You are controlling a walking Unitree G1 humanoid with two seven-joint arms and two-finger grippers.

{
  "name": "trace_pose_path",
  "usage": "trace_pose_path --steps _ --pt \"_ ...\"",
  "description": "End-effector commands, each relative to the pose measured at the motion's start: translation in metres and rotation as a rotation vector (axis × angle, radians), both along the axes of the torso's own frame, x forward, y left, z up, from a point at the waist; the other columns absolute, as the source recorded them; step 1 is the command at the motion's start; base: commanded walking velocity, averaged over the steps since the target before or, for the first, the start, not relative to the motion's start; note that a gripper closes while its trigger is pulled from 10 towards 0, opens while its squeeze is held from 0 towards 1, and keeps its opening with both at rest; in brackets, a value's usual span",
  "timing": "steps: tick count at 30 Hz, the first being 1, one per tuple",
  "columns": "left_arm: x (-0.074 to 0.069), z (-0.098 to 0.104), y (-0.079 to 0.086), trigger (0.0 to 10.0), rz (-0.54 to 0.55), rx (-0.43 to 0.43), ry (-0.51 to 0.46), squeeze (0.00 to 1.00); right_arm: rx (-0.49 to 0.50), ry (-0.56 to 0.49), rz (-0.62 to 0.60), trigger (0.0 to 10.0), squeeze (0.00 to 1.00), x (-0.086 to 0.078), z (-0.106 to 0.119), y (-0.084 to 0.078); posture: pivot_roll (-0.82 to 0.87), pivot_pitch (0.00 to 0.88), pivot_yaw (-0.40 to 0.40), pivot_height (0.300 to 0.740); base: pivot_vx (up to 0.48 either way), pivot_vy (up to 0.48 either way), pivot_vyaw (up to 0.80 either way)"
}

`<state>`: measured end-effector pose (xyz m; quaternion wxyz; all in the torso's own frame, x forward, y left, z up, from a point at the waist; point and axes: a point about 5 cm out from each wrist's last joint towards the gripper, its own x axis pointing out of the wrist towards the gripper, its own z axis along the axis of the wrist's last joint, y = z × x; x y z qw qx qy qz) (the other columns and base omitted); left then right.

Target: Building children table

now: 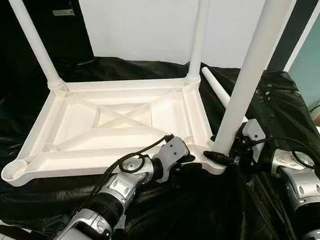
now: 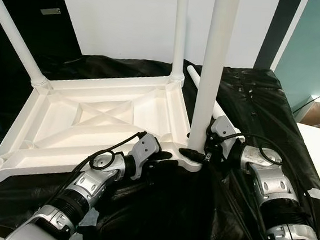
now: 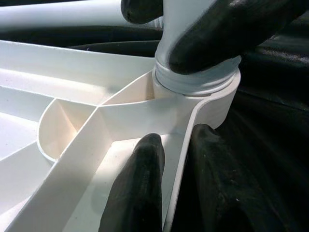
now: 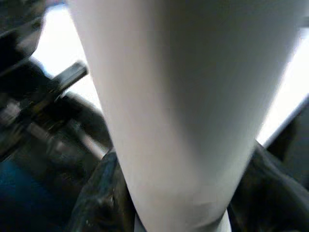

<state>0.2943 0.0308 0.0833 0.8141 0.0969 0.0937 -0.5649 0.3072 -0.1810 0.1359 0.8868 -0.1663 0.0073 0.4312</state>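
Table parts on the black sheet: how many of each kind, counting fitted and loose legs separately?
Tabletop, upside down: 1
Legs standing in corner sockets: 3 (far left, far right, near right, right gripper at its base)
Loose leg lying on the sheet: 1
Total: 5 parts

Surface: a platform draped in crinkled black plastic sheeting [image 1: 207,215], reaching from near edge to far wall.
On it, centre-left: an upturned white tabletop [image 1: 113,132], underside ribs showing, lying flat on the sheeting.
On it, far right: a loose white leg tube [image 1: 217,87], lying just beside the tabletop's far right corner.
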Motion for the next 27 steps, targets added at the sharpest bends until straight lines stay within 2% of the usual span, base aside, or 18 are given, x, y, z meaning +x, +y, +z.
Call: trace_pose_path --steps 1,3,4,5,6,9,16,17,18,20,21,23,25,26,27 --pt "-0.016 -0.037 0.012 10.0 0.015 0.085 0.159 0.00 0.011 -0.042 -0.129 0.0 0.00 -0.001 -0.010 0.003 -0.02 0.000 0.030 0.740 0.000 0.000 0.00" --pt "-0.016 -0.037 0.012 10.0 0.018 0.084 0.159 0.00 0.119 -0.141 -0.312 0.0 0.00 -0.007 -0.016 0.012 -0.02 0.000 0.032 0.740 0.000 0.000 0.00" --pt "-0.016 -0.037 0.012 10.0 0.018 0.084 0.159 0.00 0.119 -0.141 -0.312 0.0 0.00 -0.007 -0.016 0.012 -0.02 0.000 0.032 0.740 0.000 0.000 0.00" --pt "-0.016 -0.037 0.013 10.0 0.019 0.085 0.158 0.00 0.163 -0.175 -0.403 0.0 0.00 -0.012 -0.020 0.017 -0.01 0.000 0.034 0.740 0.000 0.000 0.00" --pt "-0.016 -0.037 0.013 10.0 0.019 0.085 0.158 0.00 0.163 -0.175 -0.403 0.0 0.00 -0.012 -0.020 0.017 -0.01 0.000 0.034 0.740 0.000 0.000 0.00" --pt "-0.016 -0.037 0.014 10.0 0.020 0.087 0.159 0.00 0.225 -0.226 -0.576 0.0 0.00 -0.016 -0.022 0.025 -0.01 0.000 0.036 0.740 0.000 0.000 0.00" --pt "-0.016 -0.037 0.016 10.0 0.019 0.092 0.157 0.00 0.265 -0.239 -0.676 0.0 0.00 -0.018 -0.022 0.030 -0.01 0.000 0.039 0.740 0.000 0.000 0.00" --pt "-0.016 -0.037 0.016 10.0 0.019 0.093 0.157 0.00 0.257 -0.230 -0.661 1.4 0.00 -0.017 -0.023 0.033 -0.01 0.000 0.040 0.740 0.000 0.000 0.00" --pt "-0.016 -0.037 0.016 10.0 0.018 0.095 0.157 0.00 0.245 -0.219 -0.641 10.0 0.00 -0.017 -0.024 0.036 -0.01 0.000 0.041 0.740 0.000 0.000 0.00" --pt "-0.016 -0.037 0.016 10.0 0.016 0.096 0.157 0.00 0.231 -0.211 -0.615 10.0 0.00 -0.016 -0.025 0.039 -0.01 0.000 0.041 0.740 0.000 0.000 0.00" --pt "-0.016 -0.038 0.017 10.0 0.016 0.098 0.157 0.00 0.237 -0.182 -0.545 10.0 1.00 -0.018 -0.026 0.044 -0.01 0.000 0.041 0.740 0.000 0.000 0.00" --pt "-0.016 -0.038 0.017 10.0 0.015 0.098 0.157 0.00 0.244 -0.175 -0.527 10.0 1.00 -0.018 -0.026 0.045 -0.01 0.000 0.041 0.740 0.000 0.000 0.00" --pt "-0.016 -0.038 0.017 10.0 0.015 0.100 0.157 0.00 0.211 -0.169 -0.455 10.0 1.00 -0.017 -0.024 0.042 -0.01 0.000 0.043 0.740 0.000 0.000 0.00" --pt "-0.016 -0.038 0.017 10.0 0.014 0.101 0.157 0.00 0.191 -0.169 -0.424 10.0 0.00 -0.016 -0.024 0.040 -0.02 0.000 0.042 0.740 0.000 0.000 0.00" --pt "-0.016 -0.038 0.017 10.0 0.014 0.101 0.157 0.00 0.191 -0.169 -0.424 10.0 0.00 -0.016 -0.024 0.040 -0.02 0.000 0.042 0.740 0.000 0.000 0.00"
